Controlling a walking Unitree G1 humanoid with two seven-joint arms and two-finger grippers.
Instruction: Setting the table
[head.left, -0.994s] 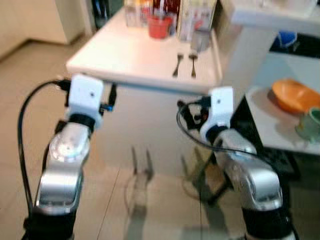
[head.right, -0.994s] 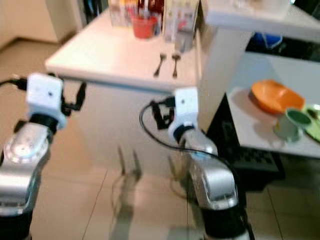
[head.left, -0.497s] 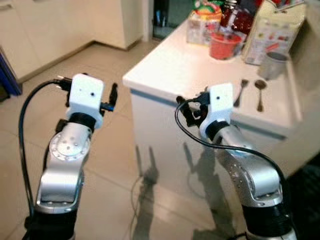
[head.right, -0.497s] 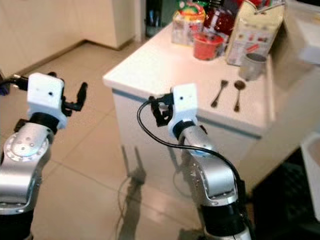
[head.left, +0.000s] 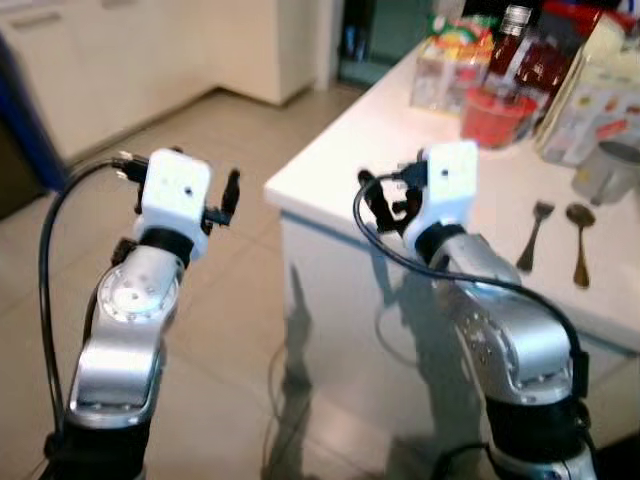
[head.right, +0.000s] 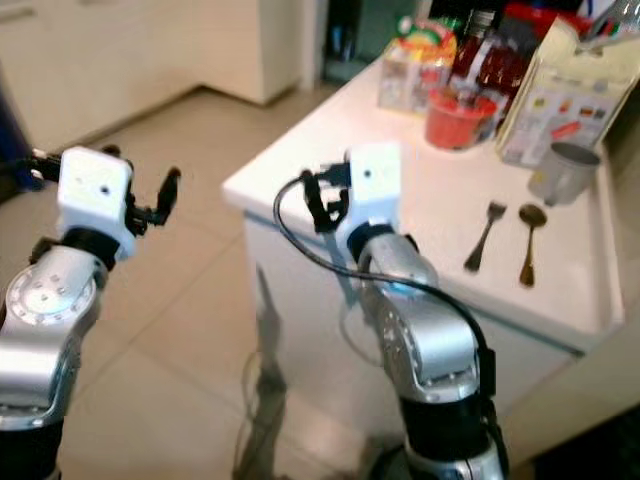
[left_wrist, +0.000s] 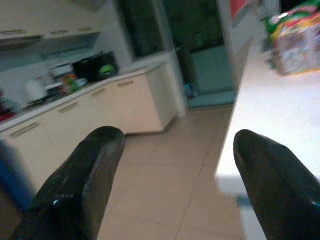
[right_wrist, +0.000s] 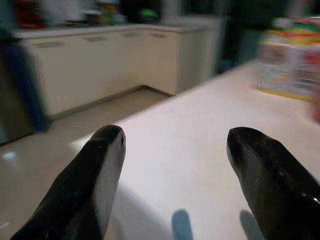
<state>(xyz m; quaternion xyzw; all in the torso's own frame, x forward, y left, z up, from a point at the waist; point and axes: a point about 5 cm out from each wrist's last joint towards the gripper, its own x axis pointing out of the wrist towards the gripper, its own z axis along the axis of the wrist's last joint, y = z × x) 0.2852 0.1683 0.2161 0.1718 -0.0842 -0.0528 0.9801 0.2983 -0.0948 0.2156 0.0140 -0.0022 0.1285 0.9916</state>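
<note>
View: the camera has swung since a second ago; the orange bowl and green cup on the side surface have left the frame, and the white worktop (head.right: 330, 160) now runs off to the right with its near corner in front of the right arm.
Left gripper (left_wrist: 172, 172): raised over the tiled floor (head.left: 240, 310), just off the worktop's corner, fingers (left_wrist: 87, 175) spread apart and holding nothing.
Right gripper (right_wrist: 175, 170): held over the worktop's near end, fingers (right_wrist: 97, 170) parted and empty (posture of both arms much as in the earlier frames).
Fork (head.right: 483, 235): flat on the worktop, right of the right arm.
Spoon (head.right: 527, 243): just beside the fork, roughly parallel, not touching it.
Metal cup (head.right: 562, 172): upright beyond the cutlery.
Red bowl (head.right: 457, 117): farther back, near the bottles and a printed carton (head.right: 555, 95).
Packaged food (right_wrist: 292, 57): blurred at the worktop's far end.
Background: cream kitchen cabinets (left_wrist: 85, 115) along the wall.
</note>
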